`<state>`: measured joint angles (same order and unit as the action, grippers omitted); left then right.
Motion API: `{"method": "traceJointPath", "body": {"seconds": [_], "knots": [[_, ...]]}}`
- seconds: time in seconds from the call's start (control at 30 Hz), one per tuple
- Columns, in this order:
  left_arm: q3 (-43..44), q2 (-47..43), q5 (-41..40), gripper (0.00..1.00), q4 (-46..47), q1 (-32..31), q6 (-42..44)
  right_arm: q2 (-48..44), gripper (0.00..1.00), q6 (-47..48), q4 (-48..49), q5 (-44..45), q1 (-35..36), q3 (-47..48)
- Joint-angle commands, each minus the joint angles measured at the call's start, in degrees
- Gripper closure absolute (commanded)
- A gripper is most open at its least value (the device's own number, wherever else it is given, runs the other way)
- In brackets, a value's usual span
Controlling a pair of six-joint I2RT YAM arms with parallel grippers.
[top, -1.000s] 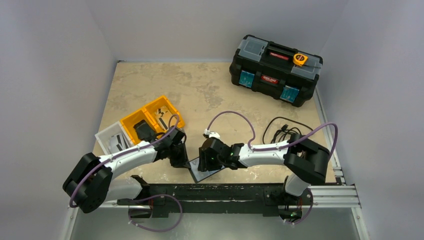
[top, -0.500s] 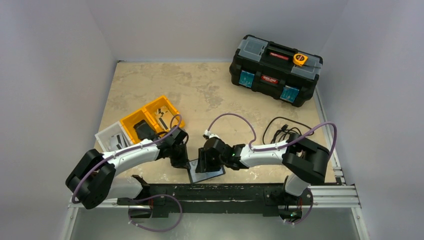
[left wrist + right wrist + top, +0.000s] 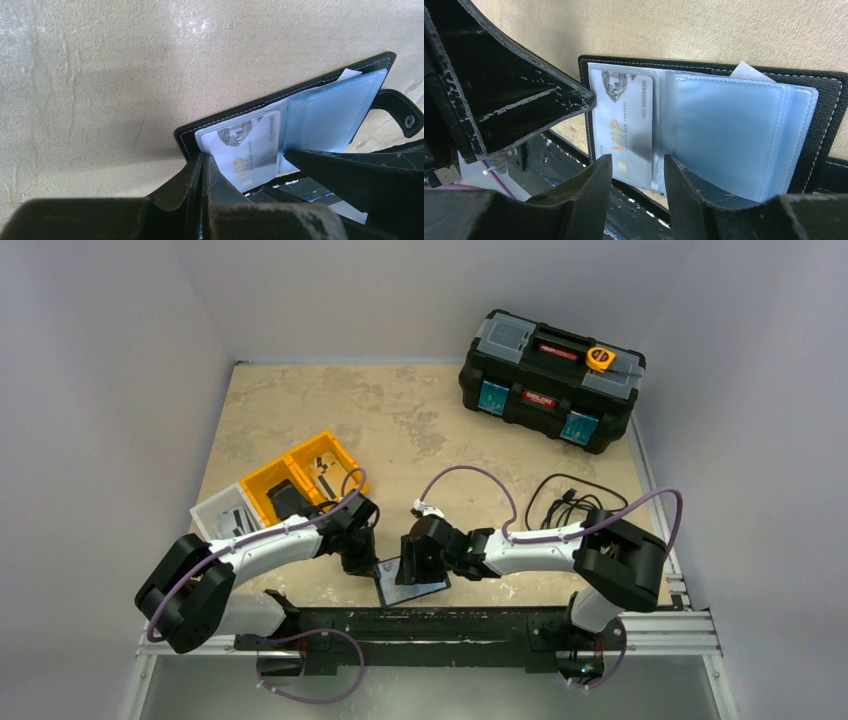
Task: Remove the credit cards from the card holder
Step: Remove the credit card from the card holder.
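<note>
While the card holder [image 3: 412, 585] is lying unfolded at the worktop's [image 3: 400, 420] near edge, a white card [image 3: 624, 120] is sitting in its clear sleeve [image 3: 724, 130]. Left fingers [image 3: 190, 192] are pressing together at its corner, and right fingers [image 3: 589, 192] are hovering narrowly parted over the card.

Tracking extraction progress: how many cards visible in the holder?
1. The VIP card lies in a clear sleeve of the card holder. Cloudy sleeves beside it may hide more.
</note>
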<state>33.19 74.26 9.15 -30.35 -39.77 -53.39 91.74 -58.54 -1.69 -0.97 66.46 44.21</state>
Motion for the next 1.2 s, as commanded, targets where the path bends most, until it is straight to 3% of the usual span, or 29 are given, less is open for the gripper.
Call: {"method": "traceJointPath", "body": {"seconds": [0.0,0.27,0.57,0.83,1.17], "knots": [[0.4,1.4,-2.9,1.00,0.5,-0.3,0.5,0.2,0.57,-0.3,0.8,0.5,0.1,-0.9],[1.9,2.5,-0.4,1.00,2.9,-2.6,-0.5,4.1,0.58,-2.6,13.2,-6.8,-0.3,-5.0],[1.9,6.1,0.2,0.99,4.9,-3.9,-2.2,2.3,0.58,-5.9,23.2,-10.5,-3.3,-11.7],[0.6,7.1,-1.6,1.00,4.2,-4.0,-3.2,2.5,0.73,-12.4,42.2,-16.1,-7.3,-21.4],[0.3,8.1,-2.2,1.00,3.8,-4.0,-3.3,7.2,0.80,-18.6,61.0,-19.0,-9.3,-27.0]]}}
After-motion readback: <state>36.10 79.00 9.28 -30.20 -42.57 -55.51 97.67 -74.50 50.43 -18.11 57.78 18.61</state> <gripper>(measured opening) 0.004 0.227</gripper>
